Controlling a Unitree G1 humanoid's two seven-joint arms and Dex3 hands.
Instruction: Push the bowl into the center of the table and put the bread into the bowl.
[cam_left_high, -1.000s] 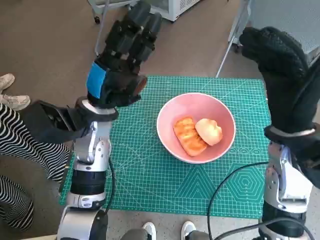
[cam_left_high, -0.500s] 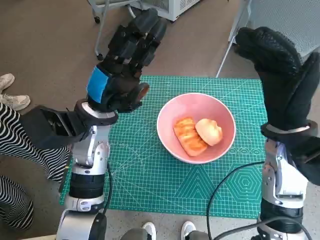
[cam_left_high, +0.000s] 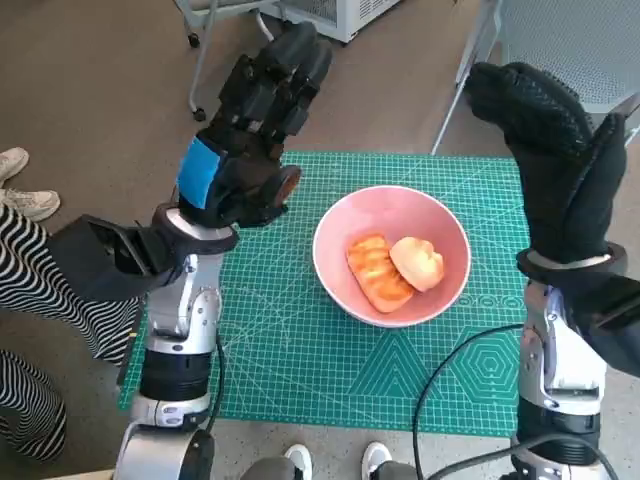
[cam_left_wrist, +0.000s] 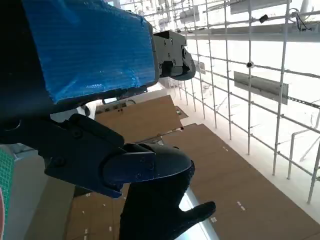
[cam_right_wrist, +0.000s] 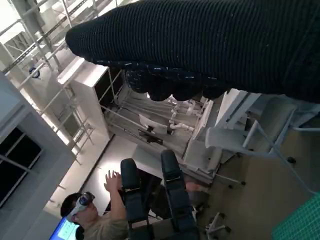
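I saw 2 bread pieces (cam_left_high: 395, 268) lying in the pink round bowl (cam_left_high: 391, 255) mid-counter (cam_left_high: 300, 350) — both robot hands, left (cam_left_high: 245, 150) and right (cam_left_high: 555, 160), were raised, spread, holding nothing.

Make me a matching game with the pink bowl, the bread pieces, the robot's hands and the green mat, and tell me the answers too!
Things:
1. round pink bowl
2. orange toasted bread slice
3. left hand with blue tape
4. green grid cutting mat

Matches:
A. raised above the mat, holding nothing
B. lying inside the bowl beside a pale round bun
C. spread flat across the table top
D. standing near the middle of the mat

Pairs: 1-D, 2-B, 3-A, 4-C
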